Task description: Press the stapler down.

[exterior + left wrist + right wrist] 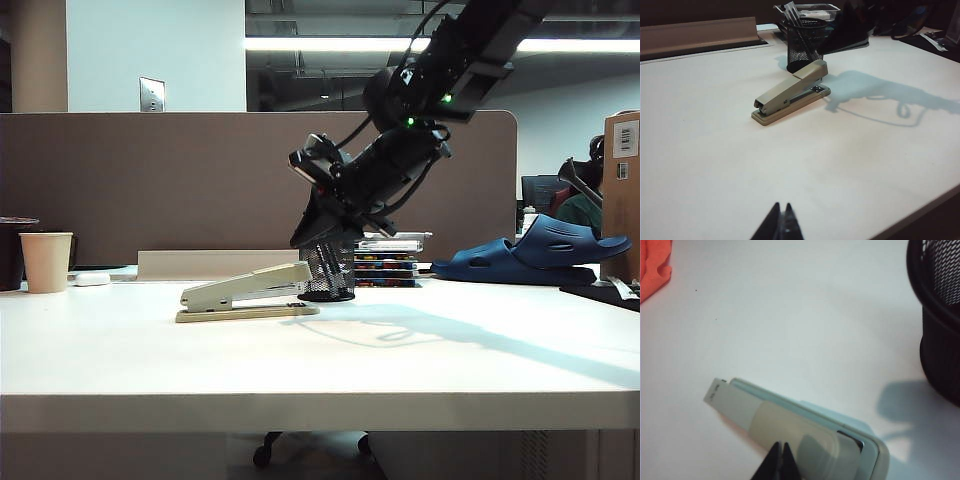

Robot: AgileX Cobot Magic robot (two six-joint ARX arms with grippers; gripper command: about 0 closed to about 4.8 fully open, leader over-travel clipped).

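Nearest us is the front edge of the white counter (320,400), and on it lies the stapler (247,292), its top arm raised, just beside a black mesh pen cup (328,272). Our right gripper (778,460) hangs pinched to a narrow point over the stapler's top arm, near its free end. Our left gripper (780,225), likewise pinched together, waits low over bare counter, well apart. We judge the risk is pressing too near the arm's edge: the arm may not close, or the tips could skid off and nudge the cup.
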